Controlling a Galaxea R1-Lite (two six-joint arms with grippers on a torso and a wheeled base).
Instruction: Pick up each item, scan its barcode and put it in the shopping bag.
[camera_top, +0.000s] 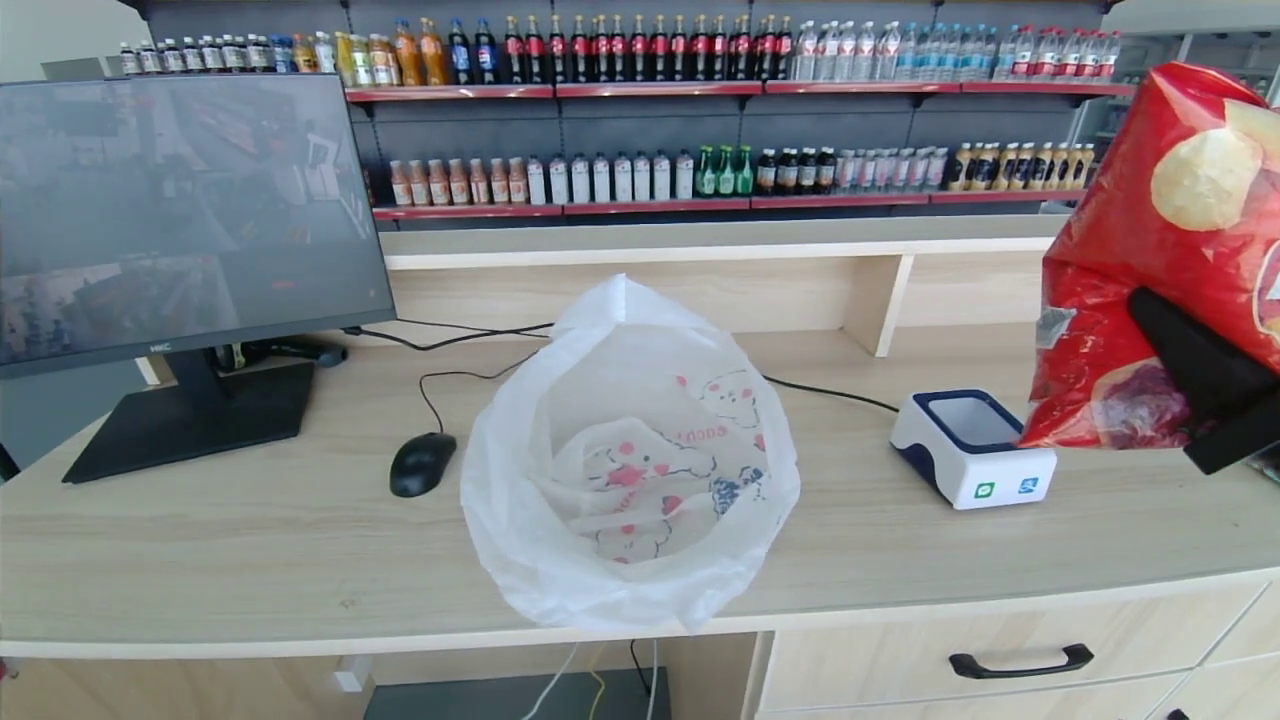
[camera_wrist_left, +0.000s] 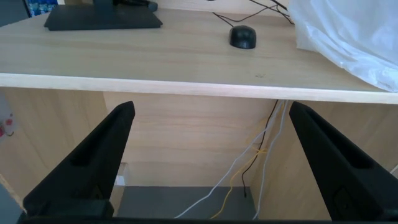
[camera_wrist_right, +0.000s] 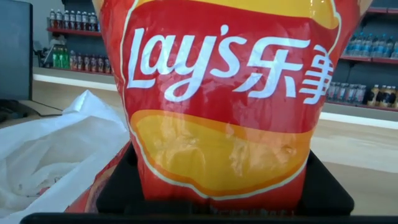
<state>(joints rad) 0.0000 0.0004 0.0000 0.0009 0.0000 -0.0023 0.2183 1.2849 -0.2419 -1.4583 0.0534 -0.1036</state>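
the chip bag (camera_top: 1150, 270) (red) runs off the head view's right edge, covering the scanner's (camera_top: 960, 450) corner.

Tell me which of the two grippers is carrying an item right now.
The right gripper: it is shut on the red chip bag, held up near the scanner. The left gripper hangs open and empty in front of the counter edge.

Shopping bag (camera_top: 630, 470) sits between mouse (camera_top: 421, 464) and scanner (camera_top: 972, 450) (monitor (camera_top: 180, 215) leftmost).

Red chip bag (camera_top: 1150, 300) raised over scanner (camera_top: 975, 470); white shopping bag (camera_top: 630, 480) open, mid-counter.
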